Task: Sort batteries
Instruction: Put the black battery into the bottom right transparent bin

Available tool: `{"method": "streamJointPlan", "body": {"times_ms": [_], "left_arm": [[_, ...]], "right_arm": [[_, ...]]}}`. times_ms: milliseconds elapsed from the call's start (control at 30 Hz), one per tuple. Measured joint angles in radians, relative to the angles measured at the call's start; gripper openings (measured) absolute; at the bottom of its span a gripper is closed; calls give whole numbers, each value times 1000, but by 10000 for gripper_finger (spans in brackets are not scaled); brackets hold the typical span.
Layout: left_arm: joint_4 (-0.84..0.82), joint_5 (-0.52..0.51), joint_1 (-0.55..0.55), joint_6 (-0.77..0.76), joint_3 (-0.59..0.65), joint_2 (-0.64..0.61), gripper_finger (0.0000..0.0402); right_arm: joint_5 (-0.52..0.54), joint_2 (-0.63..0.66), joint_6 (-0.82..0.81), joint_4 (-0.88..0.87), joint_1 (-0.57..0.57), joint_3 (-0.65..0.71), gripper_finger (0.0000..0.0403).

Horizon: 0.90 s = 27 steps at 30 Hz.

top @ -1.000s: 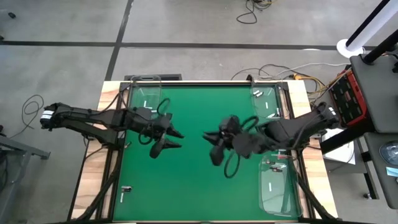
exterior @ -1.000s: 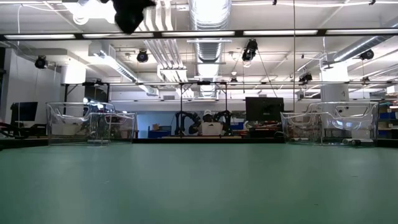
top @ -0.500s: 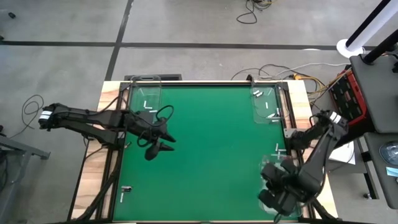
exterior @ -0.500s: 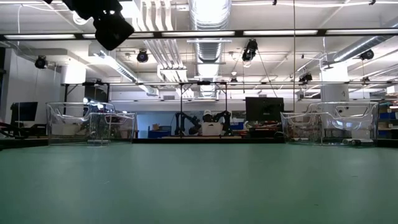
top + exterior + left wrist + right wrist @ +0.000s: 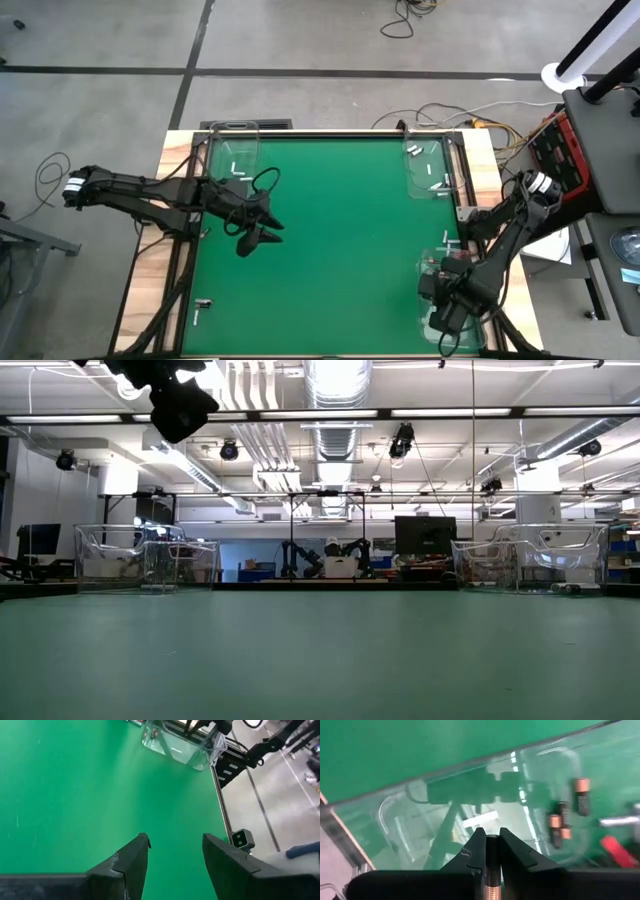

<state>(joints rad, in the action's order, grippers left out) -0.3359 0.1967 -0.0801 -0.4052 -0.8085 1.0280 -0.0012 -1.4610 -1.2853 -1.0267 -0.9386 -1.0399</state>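
Right gripper (image 5: 447, 318) shifted over tray (image 5: 432, 282), clamping battery (image 5: 492, 865); left gripper (image 5: 262, 231) hovers, fingers apart.

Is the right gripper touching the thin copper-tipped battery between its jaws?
Touching: the right wrist view shows the right gripper with jaws pressed against both sides of the thin battery.

Copper-tipped dark batteries (image 5: 581, 795) inside clear tray (image 5: 410, 835)
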Motion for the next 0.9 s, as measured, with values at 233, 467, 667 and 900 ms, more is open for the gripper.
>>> {"method": "streamJointPlan", "body": {"times_ms": [233, 467, 667, 900], "left_arm": [[-118, -5, -9, -88, 0, -2, 170], [-223, -44, -8, -113, 0, -2, 170], [-364, -83, -8, -148, 0, -2, 170], [-523, -139, -8, -189, 0, -3, 170]], "right_arm": [[1, 83, 23, 121, -8, 180, 25], [0, 84, 178, 248, -8, 279, 25], [-26, 36, 223, 278, -8, 312, 35], [-25, 28, 182, 284, -8, 313, 38]]}}
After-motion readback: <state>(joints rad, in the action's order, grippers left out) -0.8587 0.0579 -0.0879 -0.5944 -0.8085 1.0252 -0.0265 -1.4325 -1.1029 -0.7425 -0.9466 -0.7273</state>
